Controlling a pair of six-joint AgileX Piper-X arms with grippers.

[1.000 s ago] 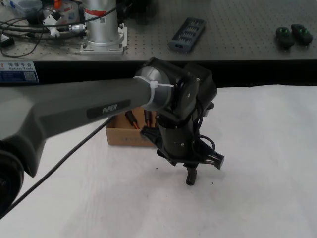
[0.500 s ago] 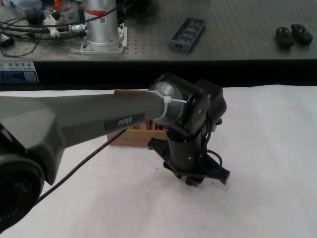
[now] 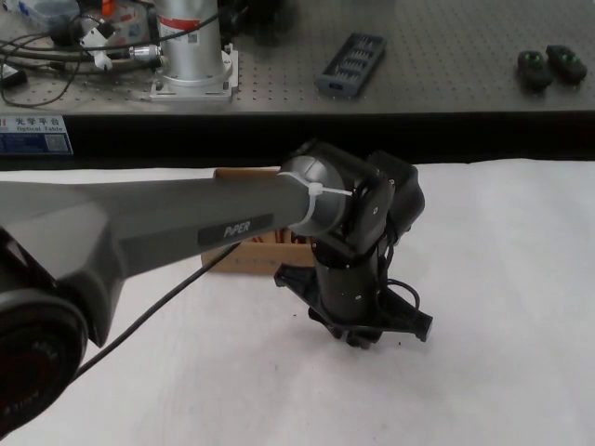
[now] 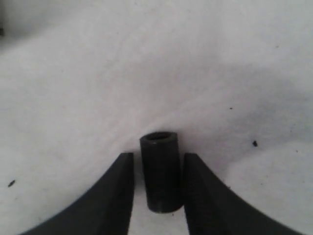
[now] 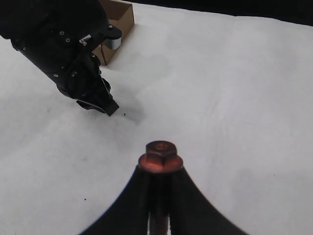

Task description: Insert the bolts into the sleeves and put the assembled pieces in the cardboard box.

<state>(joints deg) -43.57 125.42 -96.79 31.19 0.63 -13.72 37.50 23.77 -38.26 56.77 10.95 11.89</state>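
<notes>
Sleeve (image 4: 160,178) sits between the closing fingers of the left end effector (image 4: 158,157) near the box (image 5: 122,17). Right end effector (image 5: 160,171) pinches a bolt (image 5: 160,155).

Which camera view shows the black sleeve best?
The left wrist view: the sleeve stands upright with its open end visible, between the closing fingers of the left end effector. In the high view and the right wrist view, the same end effector largely hides it.
</notes>
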